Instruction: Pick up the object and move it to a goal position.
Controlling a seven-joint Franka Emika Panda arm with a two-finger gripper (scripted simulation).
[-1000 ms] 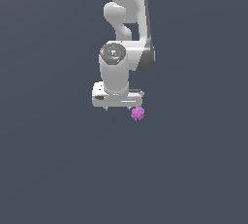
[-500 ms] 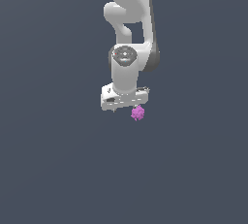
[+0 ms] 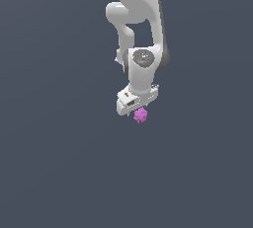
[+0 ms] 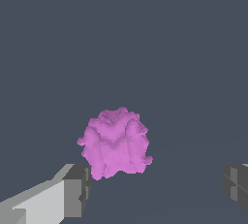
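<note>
Exterior view shows the white arm point(image 3: 141, 22) reaching down over a plain dark grey floor point(image 3: 54, 163), with the gripper point(image 3: 140, 109) right above the object point(image 3: 141, 115), a small bumpy magenta-purple lump. The object sits just under the gripper body, toward the exterior view's right end of it; whether it touches the gripper cannot be told from here. From the wrist view, the object point(image 4: 115, 143) lies on the floor point(image 4: 121, 39) between the two dark fingertips point(image 4: 77, 189), much nearer one than the other. The nearer tip is just beside the lump; contact is unclear. The jaws stand wide apart, with clear floor between the lump and the far fingertip, and nothing is gripped.
</note>
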